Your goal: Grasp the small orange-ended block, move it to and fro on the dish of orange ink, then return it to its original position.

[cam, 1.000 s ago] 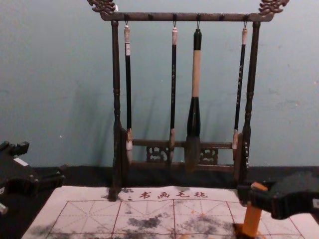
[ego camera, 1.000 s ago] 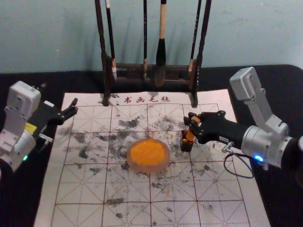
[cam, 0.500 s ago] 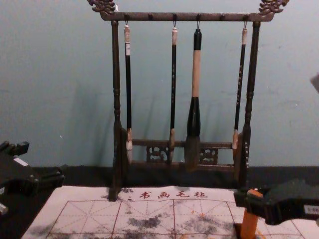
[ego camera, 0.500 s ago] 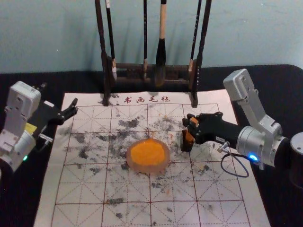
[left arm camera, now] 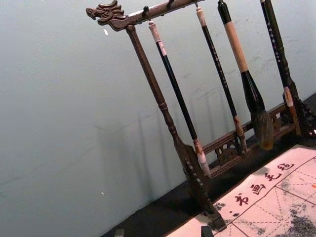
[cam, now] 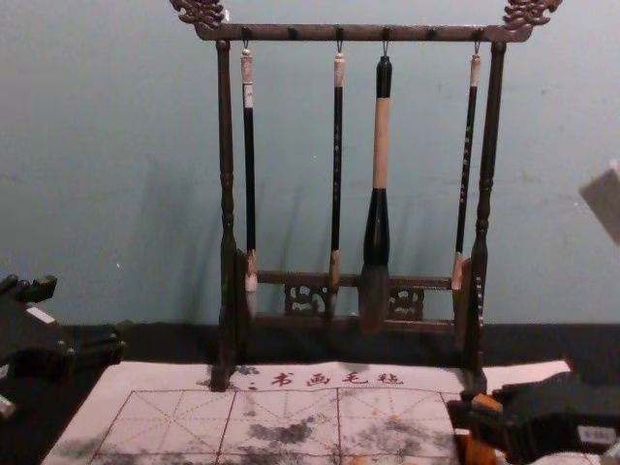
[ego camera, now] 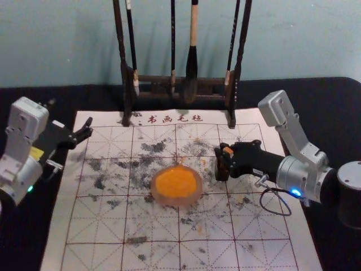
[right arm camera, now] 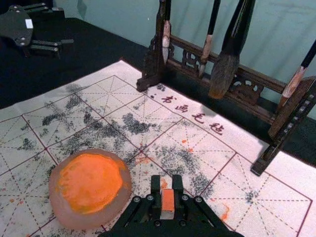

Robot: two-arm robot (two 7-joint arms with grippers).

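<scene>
Three slim black-handled brushes (cam: 249,174) and one thick black-and-tan brush (cam: 381,145) accompany one dark carved wooden rack (cam: 310,33), one round orange-filled dish (ego camera: 176,202), one orange-ended rectangular block (right arm camera: 167,200), one small dark container (ego camera: 221,175) and one white red-gridded mat (ego camera: 93,226).

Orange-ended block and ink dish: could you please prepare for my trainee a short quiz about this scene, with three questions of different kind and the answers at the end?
1. Count: how many brushes hang from the rack?
2. True or false: the ink dish lies to the robot's left of the orange-ended block.
3. Fill in the missing word: the jaws of the ____ gripper hold the orange-ended block.

Key: 1. four; 2. true; 3. right (right gripper).
</scene>
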